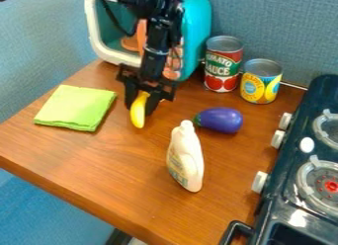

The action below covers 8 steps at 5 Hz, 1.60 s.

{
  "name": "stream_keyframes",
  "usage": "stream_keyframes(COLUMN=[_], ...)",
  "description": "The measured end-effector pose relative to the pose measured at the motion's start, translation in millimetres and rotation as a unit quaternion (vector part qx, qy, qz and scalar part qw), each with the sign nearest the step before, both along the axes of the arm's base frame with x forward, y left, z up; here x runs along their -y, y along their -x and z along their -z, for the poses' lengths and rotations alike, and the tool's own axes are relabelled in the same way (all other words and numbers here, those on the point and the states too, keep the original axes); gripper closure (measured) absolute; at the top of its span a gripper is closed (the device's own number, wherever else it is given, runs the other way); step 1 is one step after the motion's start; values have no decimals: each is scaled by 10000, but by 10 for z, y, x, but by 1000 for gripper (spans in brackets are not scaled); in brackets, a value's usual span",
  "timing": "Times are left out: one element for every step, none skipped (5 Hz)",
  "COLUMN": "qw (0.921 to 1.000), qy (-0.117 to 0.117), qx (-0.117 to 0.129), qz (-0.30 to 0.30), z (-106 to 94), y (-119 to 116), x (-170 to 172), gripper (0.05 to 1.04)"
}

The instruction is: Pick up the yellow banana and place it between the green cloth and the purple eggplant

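Blue-gray fabric panels [290,26] rise behind a brown wood-grain table [99,152]. Over its rear part, a yellow banana [137,116] is pinched in the claw [141,109], the two black fingers lying along either side of its upper end and its lower end pointing down. Just to the view's left of the claw lies a folded lime-green cloth [76,107]. Right of the claw and slightly nearer the camera is a purple toy eggplant [222,120], its green stem end turned toward the claw. Nearer the camera, down and right from the claw, is a white bottle [186,157] with its cap toward the top of the view. Right behind the claw sits a teal box [196,21] with a white rim and orange inside. Farther right of the claw, a red-and-green can [223,66] stands upright beside a yellow-and-blue can [261,83]. At the far right is a dark stove [285,170] with white knobs [260,182].
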<state>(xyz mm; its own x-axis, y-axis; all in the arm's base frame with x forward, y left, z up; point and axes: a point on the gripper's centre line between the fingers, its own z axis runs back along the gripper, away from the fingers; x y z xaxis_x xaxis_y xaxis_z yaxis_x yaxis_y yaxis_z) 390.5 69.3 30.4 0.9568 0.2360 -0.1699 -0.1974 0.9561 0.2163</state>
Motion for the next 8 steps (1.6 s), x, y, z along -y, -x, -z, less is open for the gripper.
stream_keyframes(qw=[9999, 10000, 9999, 9993, 9945, 9884, 9883, 9900], qy=[-80, -77, -59, 42, 170, 373, 407, 245], qx=[-97, -54, 22, 271, 931, 1281, 1245, 1056], qz=[-8, 26, 95, 240, 459, 722, 777, 900], z=[61, 61, 52, -60, -503, -805, -864, -849], y=[94, 153, 220, 318, 488, 792, 1104, 1258], x=[-17, -12, -1, 40, 115, 220, 174, 55], gripper=[186, 91, 91, 88, 87, 87, 87, 87])
